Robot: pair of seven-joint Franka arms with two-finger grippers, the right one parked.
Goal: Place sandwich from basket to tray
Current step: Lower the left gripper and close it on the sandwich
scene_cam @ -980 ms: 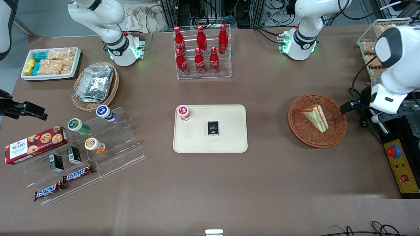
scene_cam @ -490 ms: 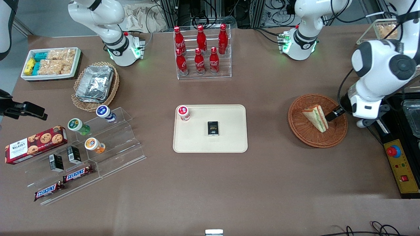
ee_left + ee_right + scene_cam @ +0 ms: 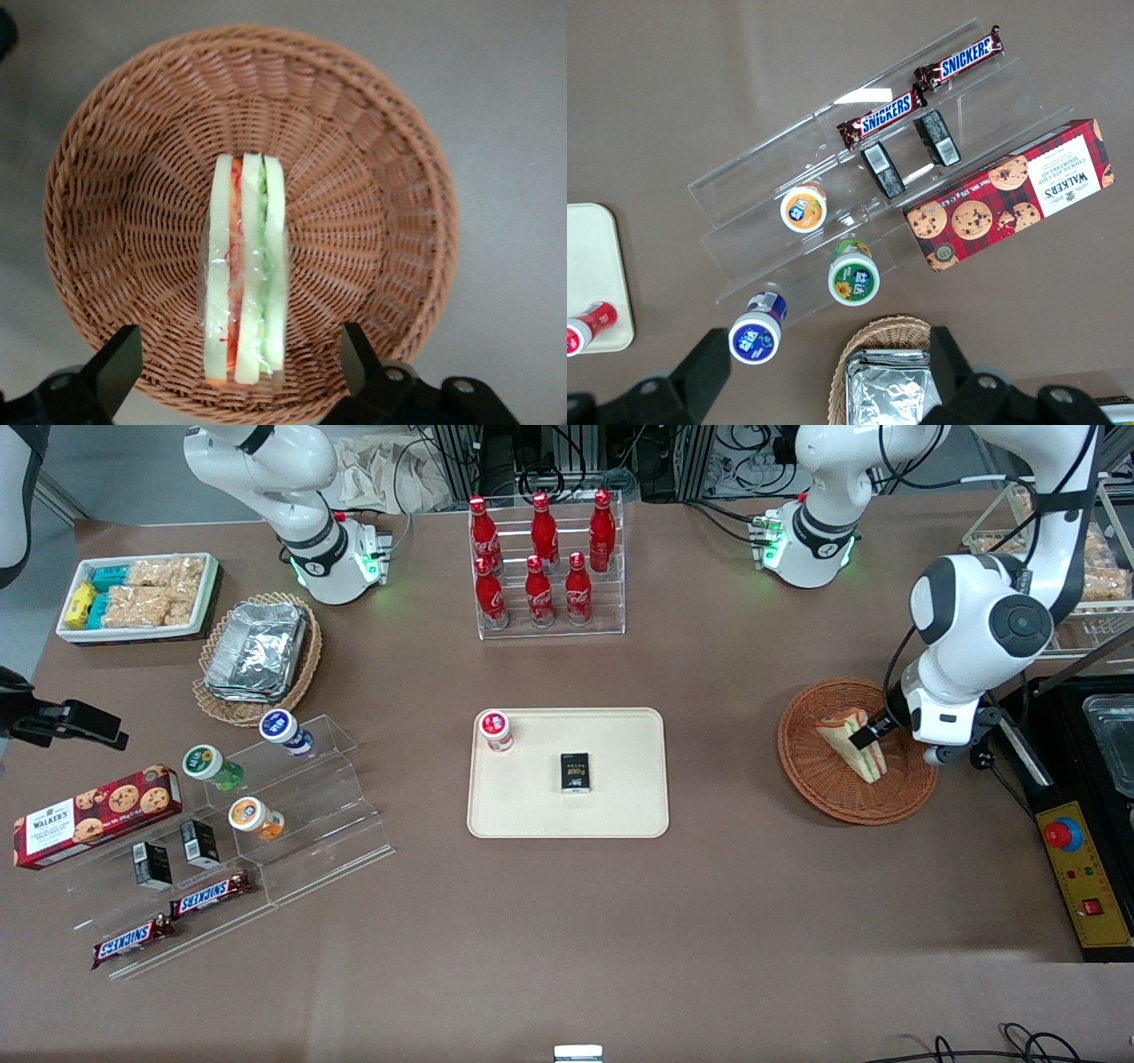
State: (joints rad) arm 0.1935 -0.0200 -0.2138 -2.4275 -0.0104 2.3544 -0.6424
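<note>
- Above the basket (image 3: pixel 115 159), the gripper (image 3: pixel 239 372) hung with its fingers (image 3: pixel 115 363) spread wide, one on each side of the sandwich (image 3: pixel 245 274) and holding nothing; the gap looked set to take the wedge across its flat bread faces.
- The sandwich stood on edge in the middle of the basket, its cut side up, so the green and orange filling layers ran in line with the opening between the fingers. That alignment suggested a squeeze on the bread and not on the filling.
- In the front view the gripper (image 3: pixel 864 735) sat over the sandwich (image 3: pixel 852 742) at about 3 o'clock on the table, toward the working arm's end, with the basket (image 3: pixel 824 797) under both.
- The wedge was probably soft, so a light grip seemed wise.
- The tray (image 3: pixel 620 815) lay at the table's centre, well apart from the basket, at 9 o'clock from it.
- A small red-capped bottle (image 3: pixel 496 731) and a black box (image 3: pixel 576 771) already sat on the tray; the bare part at its 3 o'clock side looked the likeliest spot for the sandwich.
</note>
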